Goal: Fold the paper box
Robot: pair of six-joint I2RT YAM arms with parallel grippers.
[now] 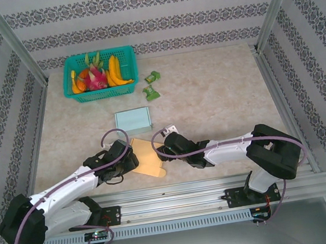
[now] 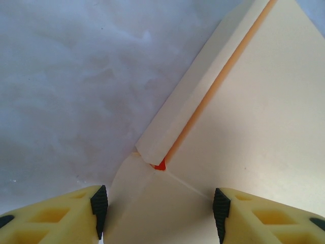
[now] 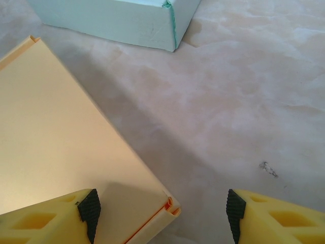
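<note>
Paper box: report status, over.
Left end effector open over corner flap. Right end effector open at another corner. Paper box flat on table. Teal box nearby, apart.

Pale-yellow paper box (image 1: pixel 147 160), teal-green basket (image 1: pixel 101 95)

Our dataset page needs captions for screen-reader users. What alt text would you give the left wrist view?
A pale-yellow paper box lies flat on a mottled grey table, one long side flap folded up along an orange crease. The left hand is open at the bottom edge, its yellow, black-padded fingers straddling a corner flap.
</note>
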